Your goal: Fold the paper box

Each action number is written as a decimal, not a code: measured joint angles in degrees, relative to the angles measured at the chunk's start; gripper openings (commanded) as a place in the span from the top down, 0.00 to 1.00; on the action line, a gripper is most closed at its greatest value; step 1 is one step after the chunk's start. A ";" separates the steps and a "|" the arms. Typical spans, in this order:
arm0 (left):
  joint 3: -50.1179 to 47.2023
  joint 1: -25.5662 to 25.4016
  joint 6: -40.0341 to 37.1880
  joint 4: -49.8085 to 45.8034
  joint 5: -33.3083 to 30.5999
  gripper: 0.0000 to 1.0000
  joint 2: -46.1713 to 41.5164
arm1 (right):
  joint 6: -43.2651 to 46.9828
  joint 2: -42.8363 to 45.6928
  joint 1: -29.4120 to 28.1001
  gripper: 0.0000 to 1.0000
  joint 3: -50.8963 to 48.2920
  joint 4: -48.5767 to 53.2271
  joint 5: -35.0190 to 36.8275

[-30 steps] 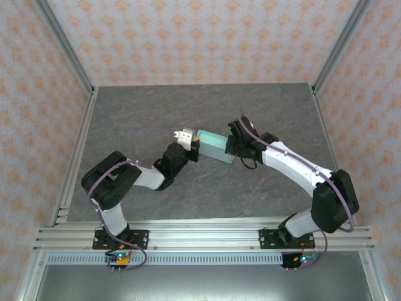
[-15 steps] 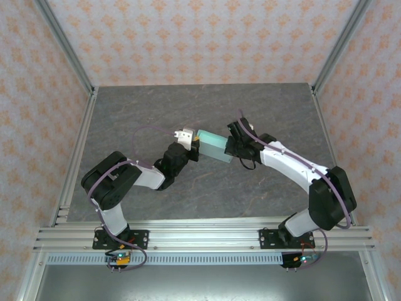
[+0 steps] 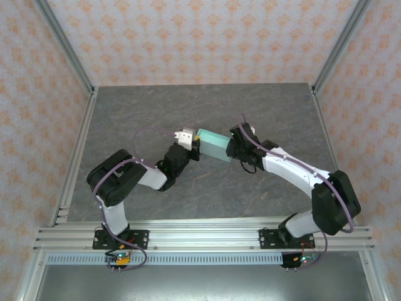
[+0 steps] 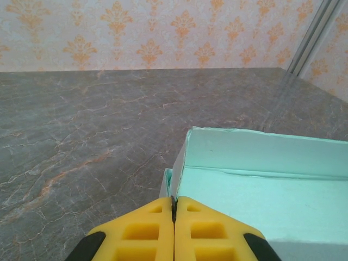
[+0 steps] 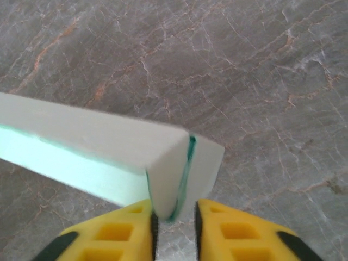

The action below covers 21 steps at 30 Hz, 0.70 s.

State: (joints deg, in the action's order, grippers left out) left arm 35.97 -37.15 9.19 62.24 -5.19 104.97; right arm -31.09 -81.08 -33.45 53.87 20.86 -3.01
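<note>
Slightly, the left arm [image 3: 119, 182] had swung its elbow to the right and the right arm [image 3: 301, 172] had settled a touch lower, while the paper box [image 3: 213, 145] had stayed almost where it was, between the two wrists near the middle of the grey table [image 3: 156, 106].

On the left, the left gripper [image 4: 174, 202] had its yellow pads pressed flat together. One thin side wall of the box ran down into the seam between them, so it was clamped on that wall.

The box was pale mint-blue card, already raised into a shallow open tray. Its inner floor and far wall showed in the left wrist view, and its outside looked paler, nearly white. It seemed very light and easily creased or crushed. Its walls would bend if they were squeezed mid-span. The best place to hold it looked to be a folded corner or doubled edge, pinched gently.

On the right, the right gripper [image 5: 175, 217] held its pads a little apart around the box's end corner, where a darker green fold line ran. They seemed to bracket the card loosely, not to pinch it.
</note>
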 measured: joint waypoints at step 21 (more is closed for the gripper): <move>1.40 0.00 1.20 -1.99 -0.46 0.94 0.11 | -44.54 7.82 0.92 0.01 -3.43 -4.24 -3.63</move>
State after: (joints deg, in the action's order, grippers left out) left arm 37.36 -37.15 10.39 60.25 -5.65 105.08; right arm -75.64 -73.25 -32.53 50.43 16.62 -6.63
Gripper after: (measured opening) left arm 0.064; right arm 0.994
